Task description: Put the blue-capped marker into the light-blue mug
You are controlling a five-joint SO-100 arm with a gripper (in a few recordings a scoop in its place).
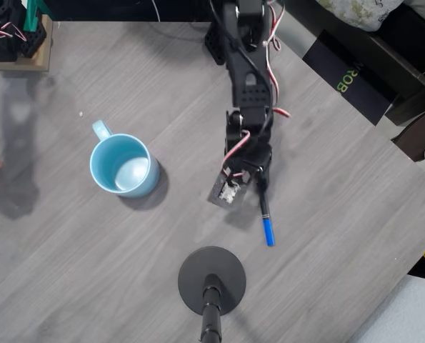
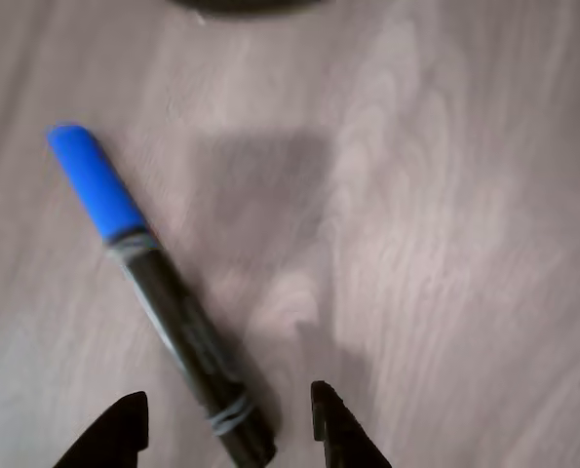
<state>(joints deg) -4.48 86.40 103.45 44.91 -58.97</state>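
The blue-capped marker lies flat on the grey wood table, its blue cap pointing toward the table's front edge in the overhead view. My gripper hovers over the marker's black rear end. In the wrist view the marker runs diagonally from upper left to the bottom. My gripper is open, one dark fingertip on each side of the barrel's end, with a gap left on both sides. The light-blue mug stands upright well to the left, handle at its upper left, nothing inside.
A black round stand base with a pole sits near the front edge, just left of the marker's cap. A wooden block with black parts is at the back left corner. Dark boxes lie past the table's right edge.
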